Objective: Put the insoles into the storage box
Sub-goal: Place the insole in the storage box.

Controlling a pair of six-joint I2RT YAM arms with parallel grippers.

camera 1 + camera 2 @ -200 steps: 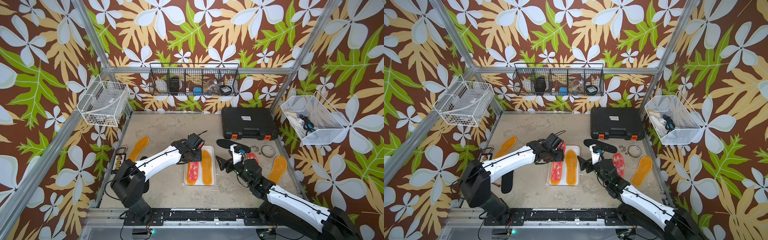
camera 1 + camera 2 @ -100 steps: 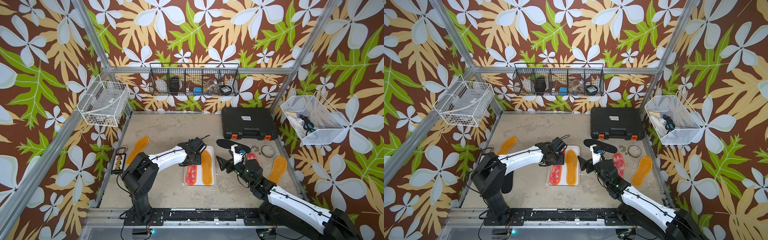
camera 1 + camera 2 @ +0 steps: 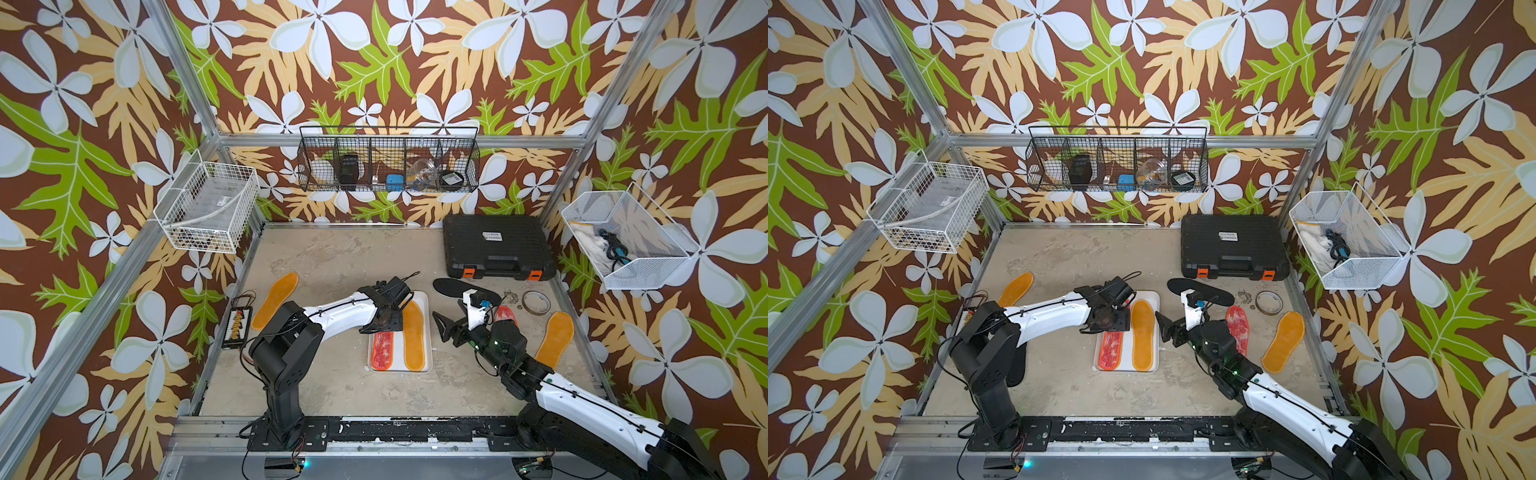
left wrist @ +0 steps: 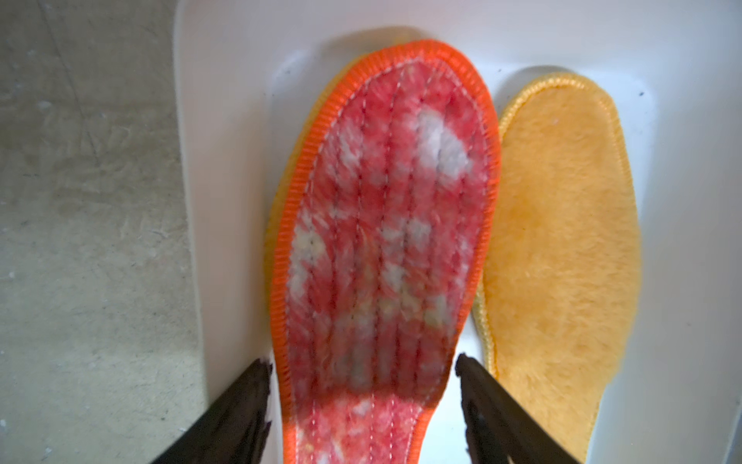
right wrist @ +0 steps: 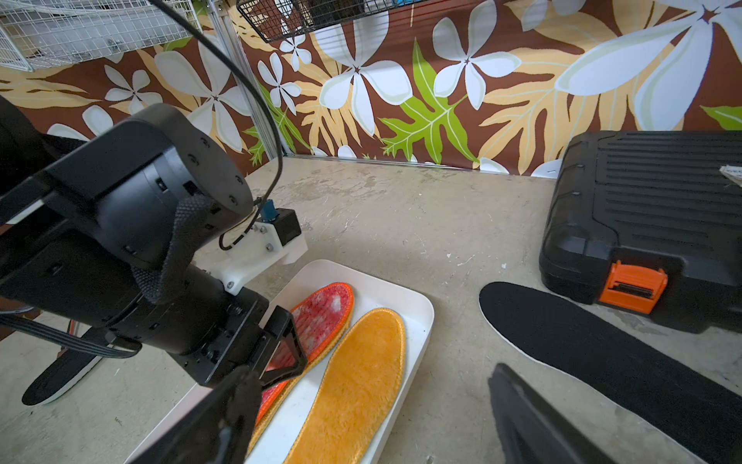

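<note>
The white storage box (image 3: 422, 297) (image 3: 1152, 297) sits mid-table and holds an orange insole (image 3: 415, 336) beside a red-white insole (image 3: 382, 349) (image 4: 385, 225), which lies on another orange one. My left gripper (image 3: 380, 328) (image 4: 361, 361) hangs open over the red-white insole's far end, one jaw on each side. My right gripper (image 3: 453, 322) (image 5: 371, 371) is open and empty just right of the box. On the table lie an orange insole (image 3: 275, 305) at the left, a black insole (image 3: 453, 286), a red-white insole (image 3: 505, 316) and an orange insole (image 3: 555, 340) at the right. Another black insole (image 3: 1017, 365) lies under my left arm.
A black case with orange latches (image 3: 498, 245) stands at the back right, with a tape ring (image 3: 536, 301) in front of it. A small bead frame (image 3: 237, 326) lies at the left edge. Wire baskets (image 3: 205, 216) (image 3: 623, 241) hang on the side walls.
My left arm came down over the box, laid the red-white insole flat in it and opened its jaws. The right arm has not moved.
</note>
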